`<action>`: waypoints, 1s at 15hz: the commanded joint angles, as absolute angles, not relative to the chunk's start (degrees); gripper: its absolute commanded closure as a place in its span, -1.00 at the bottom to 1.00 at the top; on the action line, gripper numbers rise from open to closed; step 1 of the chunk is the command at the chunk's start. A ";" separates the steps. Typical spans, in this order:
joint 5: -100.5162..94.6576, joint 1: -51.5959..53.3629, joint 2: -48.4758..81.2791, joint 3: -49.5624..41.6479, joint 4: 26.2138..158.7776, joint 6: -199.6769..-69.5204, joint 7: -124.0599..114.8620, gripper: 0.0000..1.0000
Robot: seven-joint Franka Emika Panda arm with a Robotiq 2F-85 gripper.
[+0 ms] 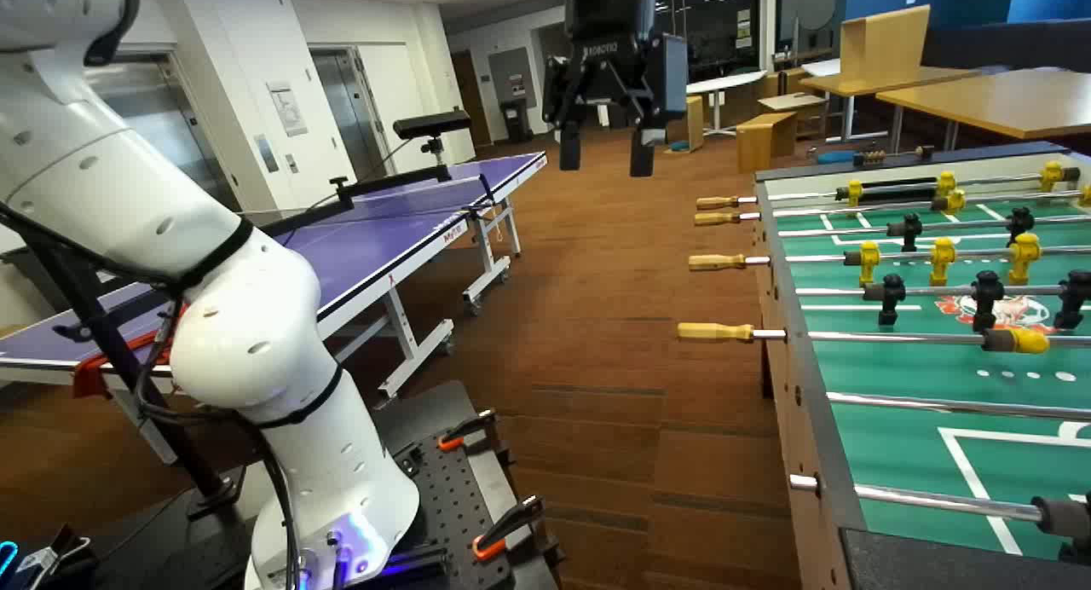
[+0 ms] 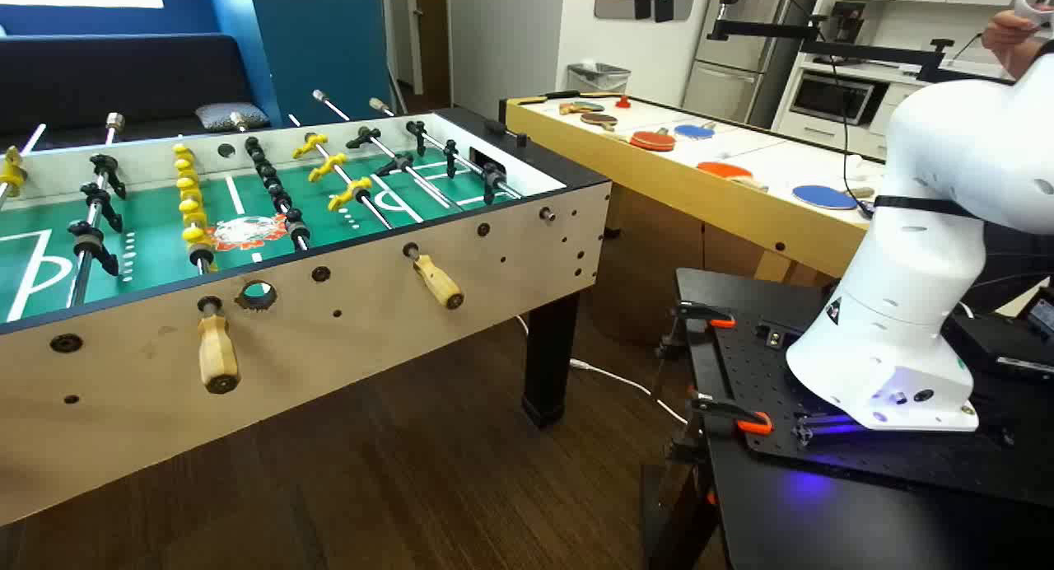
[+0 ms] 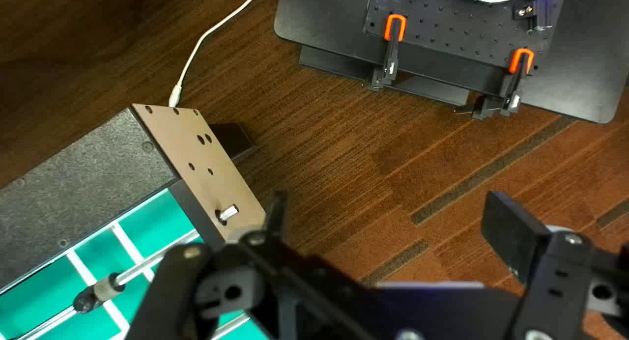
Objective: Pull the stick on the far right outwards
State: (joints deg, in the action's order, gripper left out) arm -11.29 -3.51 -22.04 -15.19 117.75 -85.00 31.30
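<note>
The stick is a silver rod with a tan wooden handle (image 1: 714, 332), the handled rod nearest the table's near end in an exterior view. Its handle also shows in an exterior view (image 2: 437, 282), sticking out of the light brown side panel. Its handle does not show in the wrist view. My gripper (image 1: 606, 153) is open and empty, high above the floor and apart from the handle. It also shows at the top edge of an exterior view (image 2: 653, 7). In the wrist view the open jaws (image 3: 385, 207) have only floor between them.
The foosball table (image 2: 321, 339) has other tan handles (image 2: 217, 356) and a bare metal rod end (image 3: 228, 212). A purple ping-pong table (image 1: 383, 249) and a game table with paddles (image 2: 741, 125) stand nearby. Orange clamps (image 3: 395, 28) sit on my base table's edge.
</note>
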 commanded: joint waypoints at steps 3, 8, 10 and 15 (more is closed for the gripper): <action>-11.13 -4.04 -21.90 -14.76 117.56 -84.86 31.49 -1.00; -11.06 -4.08 -20.15 -13.11 116.36 -83.64 26.25 -1.00; -9.09 -3.88 -18.36 -11.41 115.97 -85.49 18.76 -1.00; -1.04 -3.77 -11.77 -6.83 117.17 -97.07 -1.35 -1.00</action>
